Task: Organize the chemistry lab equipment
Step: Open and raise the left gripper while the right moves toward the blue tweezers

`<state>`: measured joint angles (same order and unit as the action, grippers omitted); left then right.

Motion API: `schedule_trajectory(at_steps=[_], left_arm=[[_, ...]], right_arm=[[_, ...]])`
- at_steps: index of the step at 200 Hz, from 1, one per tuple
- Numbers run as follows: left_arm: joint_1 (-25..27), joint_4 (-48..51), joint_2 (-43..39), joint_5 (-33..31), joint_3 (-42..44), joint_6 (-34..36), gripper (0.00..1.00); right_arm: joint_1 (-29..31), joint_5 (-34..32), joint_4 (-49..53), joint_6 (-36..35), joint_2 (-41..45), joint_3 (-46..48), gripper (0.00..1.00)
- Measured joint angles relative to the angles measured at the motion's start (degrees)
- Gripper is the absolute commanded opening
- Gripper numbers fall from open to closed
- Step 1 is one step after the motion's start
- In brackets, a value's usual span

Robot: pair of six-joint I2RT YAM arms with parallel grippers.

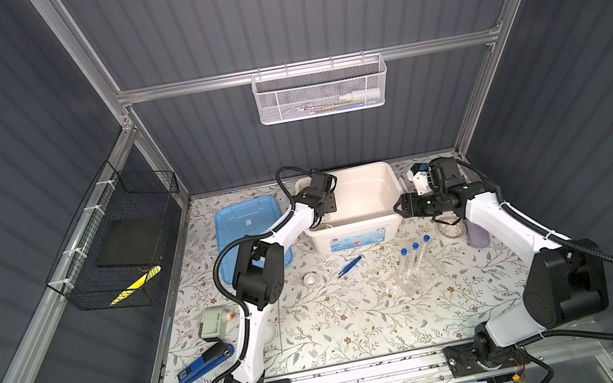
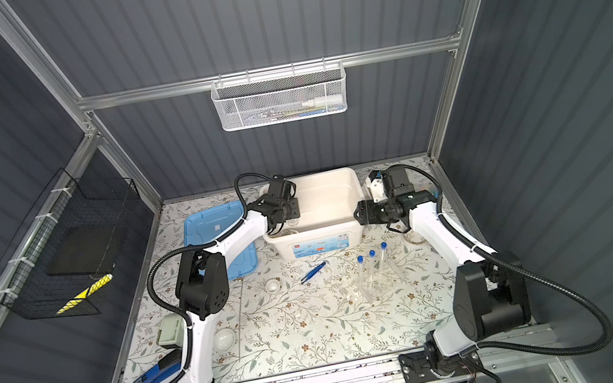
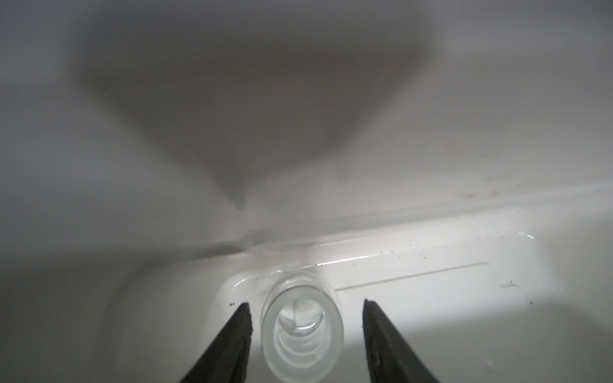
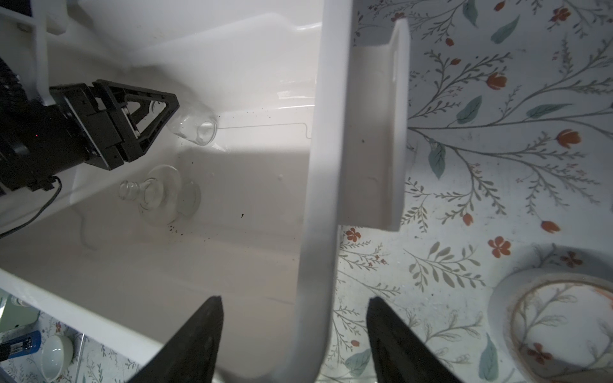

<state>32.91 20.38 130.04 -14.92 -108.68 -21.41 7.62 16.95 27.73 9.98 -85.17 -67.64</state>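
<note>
My left gripper (image 3: 305, 301) is down inside the white bin (image 1: 354, 233), open. A small clear glass vial (image 3: 302, 331) lies on the bin floor between its fingers, with a gap on each side. A second clear glass piece (image 4: 159, 195) lies nearby in the bin. My right gripper (image 4: 294, 298) is open and straddles the bin's right rim (image 4: 326, 165) without touching it. On the table in front of the bin lie three blue-capped test tubes (image 1: 416, 254), blue tweezers (image 1: 350, 266) and a small white dish (image 1: 310, 278). Another white dish (image 2: 224, 338) sits by the left arm.
A blue lid (image 1: 235, 229) lies left of the bin. A blue stapler (image 1: 206, 363) and a pale green device (image 1: 213, 322) sit at the front left. A tape roll (image 4: 557, 318) lies right of the bin, under my right arm. Wire baskets hang on the walls.
</note>
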Motion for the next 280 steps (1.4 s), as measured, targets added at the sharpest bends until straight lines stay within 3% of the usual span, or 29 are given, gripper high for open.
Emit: schedule_trajectory(at_steps=[35, 105, 199, 242, 280], left_arm=[[0.07, -0.15, -0.07, 1.38, 0.00, -0.04, 0.81], [0.17, -0.81, -6.71, 3.78, 0.00, 0.85, 0.99], [0.55, -8.66, -29.73, -7.67, 19.10, 1.51, 1.00], [-0.63, -9.97, -40.41, -14.58, 33.20, 1.29, 1.00], [-4.63, -7.17, -45.18, -17.35, 39.32, -1.33, 1.00]], right_arm=[[0.04, -0.92, 0.17, -2.80, 2.75, 0.00, 0.76], [4.04, -0.66, -1.70, -11.82, 9.64, 1.88, 0.79], [20.35, 0.00, -3.56, -26.99, 13.70, 4.35, 0.79], [28.52, 0.81, -1.79, -31.12, 10.71, 4.31, 0.76], [33.55, 0.81, 1.33, -33.18, 4.79, 2.97, 0.74]])
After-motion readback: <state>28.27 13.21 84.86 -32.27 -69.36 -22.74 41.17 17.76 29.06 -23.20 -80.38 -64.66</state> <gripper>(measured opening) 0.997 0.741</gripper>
